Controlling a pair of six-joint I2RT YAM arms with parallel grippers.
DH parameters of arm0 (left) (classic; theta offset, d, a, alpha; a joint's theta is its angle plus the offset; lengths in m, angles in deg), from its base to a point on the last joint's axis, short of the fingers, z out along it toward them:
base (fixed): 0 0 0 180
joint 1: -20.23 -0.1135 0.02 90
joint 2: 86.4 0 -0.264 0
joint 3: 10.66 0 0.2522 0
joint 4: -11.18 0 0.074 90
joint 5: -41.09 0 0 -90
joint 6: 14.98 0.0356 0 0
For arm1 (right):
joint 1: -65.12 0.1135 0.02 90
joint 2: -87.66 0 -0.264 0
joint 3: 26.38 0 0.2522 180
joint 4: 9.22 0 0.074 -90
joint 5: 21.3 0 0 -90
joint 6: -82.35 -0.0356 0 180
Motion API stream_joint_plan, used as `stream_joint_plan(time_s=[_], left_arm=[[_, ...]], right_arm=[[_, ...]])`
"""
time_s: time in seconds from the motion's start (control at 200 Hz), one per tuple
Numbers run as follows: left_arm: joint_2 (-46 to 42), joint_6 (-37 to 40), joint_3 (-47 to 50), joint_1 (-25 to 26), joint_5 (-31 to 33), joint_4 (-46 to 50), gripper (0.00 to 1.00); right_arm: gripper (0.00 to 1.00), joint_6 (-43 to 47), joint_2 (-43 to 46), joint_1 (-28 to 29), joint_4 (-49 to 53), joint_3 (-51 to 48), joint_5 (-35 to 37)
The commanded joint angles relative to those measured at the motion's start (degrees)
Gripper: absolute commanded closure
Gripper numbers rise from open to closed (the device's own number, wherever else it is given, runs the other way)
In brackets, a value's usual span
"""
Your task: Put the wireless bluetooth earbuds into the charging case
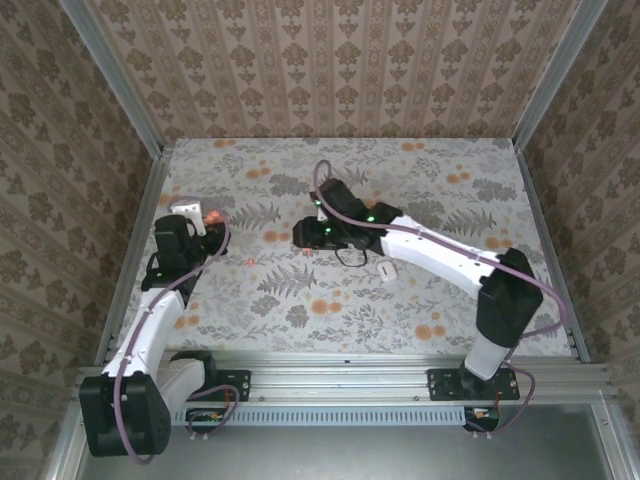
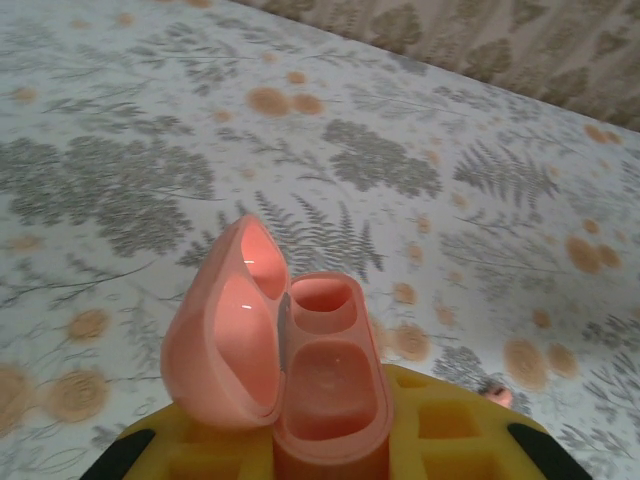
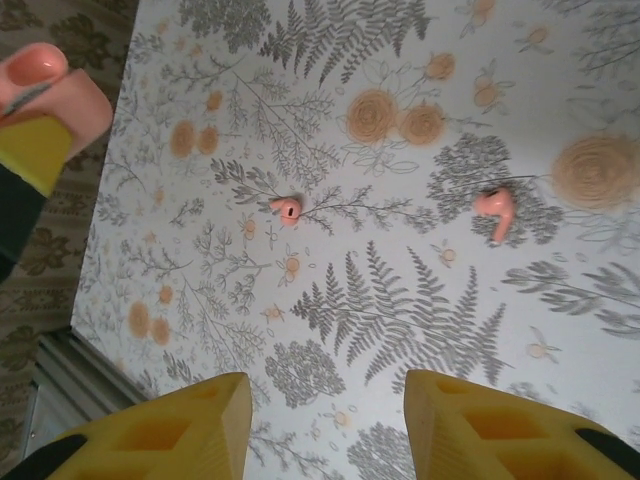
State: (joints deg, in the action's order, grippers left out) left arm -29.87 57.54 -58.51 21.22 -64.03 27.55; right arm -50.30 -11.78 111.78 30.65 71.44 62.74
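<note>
Nearest the lens, in the left wrist view: coral-pink charging case [image 2: 325, 385], upright, lid hinged open to the left, two sockets exposed. Clamped low down between the yellow fingers [image 2: 440, 425] of the left gripper [image 2: 330, 455], jaws closed firmly on it, held above the floral tabletop [image 1: 400, 300] at its left side. Outside the case, loose on the cloth in the right wrist view: one earbud [image 3: 286, 209] near mid-picture, another earbud [image 3: 495, 212] off to its right with stem pointing down the picture, the two well apart, both the same coral pink as the case. Above them the right gripper [image 3: 325, 420], yellow fingers spread apart, nothing between them, touching neither bud. From overhead, right arm reaching in toward the table's middle, left arm well apart at the left edge. Patterned wallpaper [image 1: 350, 60] all around.
</note>
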Motion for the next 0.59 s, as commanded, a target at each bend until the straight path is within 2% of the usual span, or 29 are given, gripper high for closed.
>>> stream_joint_plan(time_s=[0.0,0.125,0.26,0.59], left_arm=[[1.3,-1.5,-2.7,-2.4,0.6,5.4,0.84],[2.4,-1.4,-3.7,-4.8,0.6,7.4,0.84],[2.6,-1.3,-3.7,-6.2,0.7,7.9,0.83],[4.6,-1.7,-3.8,-8.1,-0.3,7.2,0.83]], right_arm=[[0.57,-2.0,-5.6,2.8,1.7,5.4,6.9],[0.55,2.1,-13.9,5.5,0.0,11.5,8.9],[0.55,4.0,-21.8,6.2,-1.7,17.5,7.7],[0.56,7.6,-34.9,6.3,-6.1,28.7,5.3]])
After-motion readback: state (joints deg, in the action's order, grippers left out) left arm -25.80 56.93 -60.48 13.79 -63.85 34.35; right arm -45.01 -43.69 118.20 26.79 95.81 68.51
